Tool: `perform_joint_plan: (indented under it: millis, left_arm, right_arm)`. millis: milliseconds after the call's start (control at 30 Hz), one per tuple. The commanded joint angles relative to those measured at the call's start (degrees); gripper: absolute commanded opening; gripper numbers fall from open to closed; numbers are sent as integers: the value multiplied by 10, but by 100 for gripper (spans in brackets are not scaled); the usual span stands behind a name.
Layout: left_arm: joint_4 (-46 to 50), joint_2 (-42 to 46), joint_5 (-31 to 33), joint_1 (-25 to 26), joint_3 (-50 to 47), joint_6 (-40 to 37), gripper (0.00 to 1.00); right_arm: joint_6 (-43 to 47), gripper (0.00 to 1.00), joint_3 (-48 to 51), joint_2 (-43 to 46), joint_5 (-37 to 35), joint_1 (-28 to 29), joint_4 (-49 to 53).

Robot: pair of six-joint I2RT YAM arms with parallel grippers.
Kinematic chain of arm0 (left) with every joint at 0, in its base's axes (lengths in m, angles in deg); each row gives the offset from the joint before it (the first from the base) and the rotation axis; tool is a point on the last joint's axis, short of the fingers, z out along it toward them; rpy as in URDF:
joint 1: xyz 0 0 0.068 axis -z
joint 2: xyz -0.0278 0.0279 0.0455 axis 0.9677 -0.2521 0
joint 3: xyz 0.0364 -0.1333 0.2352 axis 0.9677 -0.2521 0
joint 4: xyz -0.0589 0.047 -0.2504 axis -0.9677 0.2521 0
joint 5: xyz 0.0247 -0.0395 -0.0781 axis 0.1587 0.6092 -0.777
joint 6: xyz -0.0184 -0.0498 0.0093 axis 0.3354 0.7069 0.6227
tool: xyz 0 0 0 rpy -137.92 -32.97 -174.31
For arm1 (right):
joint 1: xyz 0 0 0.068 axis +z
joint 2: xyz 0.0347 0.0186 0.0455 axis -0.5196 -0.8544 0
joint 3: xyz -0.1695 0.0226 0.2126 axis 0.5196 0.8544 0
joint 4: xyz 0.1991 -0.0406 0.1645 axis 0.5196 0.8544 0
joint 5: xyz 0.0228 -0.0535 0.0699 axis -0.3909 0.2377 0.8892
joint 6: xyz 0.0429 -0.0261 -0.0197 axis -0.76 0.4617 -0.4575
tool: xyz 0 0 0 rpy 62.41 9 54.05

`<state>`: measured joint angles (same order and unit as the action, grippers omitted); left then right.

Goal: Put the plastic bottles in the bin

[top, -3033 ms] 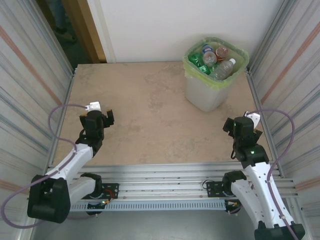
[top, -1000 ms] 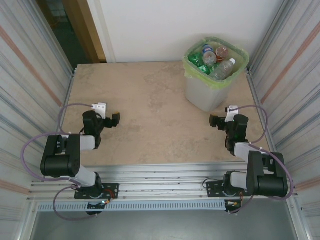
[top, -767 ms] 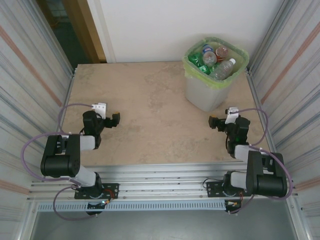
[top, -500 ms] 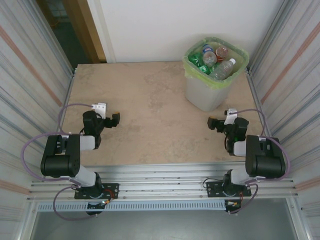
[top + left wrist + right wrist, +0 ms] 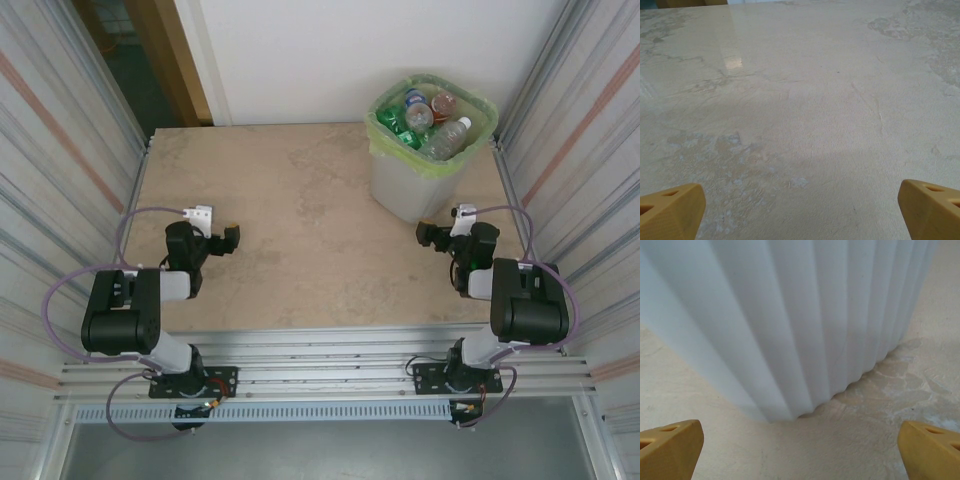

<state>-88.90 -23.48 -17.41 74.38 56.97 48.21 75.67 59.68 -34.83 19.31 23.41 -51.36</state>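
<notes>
Right wrist view: the right gripper [image 5: 800, 455] has its jaws spread wide with nothing between them. Dead ahead and close is the ribbed, pale wall of the bin [image 5: 790, 315], its foot sitting on the table [image 5: 880, 440] just beyond the claw.

From above, this arm sits folded low on the right, claw aimed left and only slightly up, near the bin's base. The left gripper [image 5: 224, 240] is folded on the far left, well apart from the bin. Its jaws are just as wide and just as empty, with only bare stone ahead of it.

And the plastic bottles [image 5: 428, 120]? They're heaped inside the bin's green bag [image 5: 385, 140], above the right claw and beyond it. One clear bottle lies tilted, its white cap toward the far right corner. I can't spot a bottle loose on the table.

By my reading the job looks done. If any reach were called for, the right arm is plainly the nearer one, and the way to go is up and over the rim.
</notes>
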Motion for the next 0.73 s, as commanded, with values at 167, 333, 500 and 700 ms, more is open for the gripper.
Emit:
perform_joint_plan:
  millis: [167, 333, 500, 700]
  left_arm:
    - [-3, -2, 3, 3, 5, 1, 99]
    - [-3, -2, 3, 2, 6, 2, 99]
    - [-1, -3, 4, 2, 7, 2, 99]
    - [-2, -2, 4, 3, 6, 1, 99]
  right_arm:
    - [-8, 98, -27, 1, -166, 45, 59]
    - [-7, 98, -26, 1, -165, 44, 59]
    - [-8, 98, -27, 1, -166, 44, 60]
    - [-8, 98, -26, 1, -166, 44, 59]
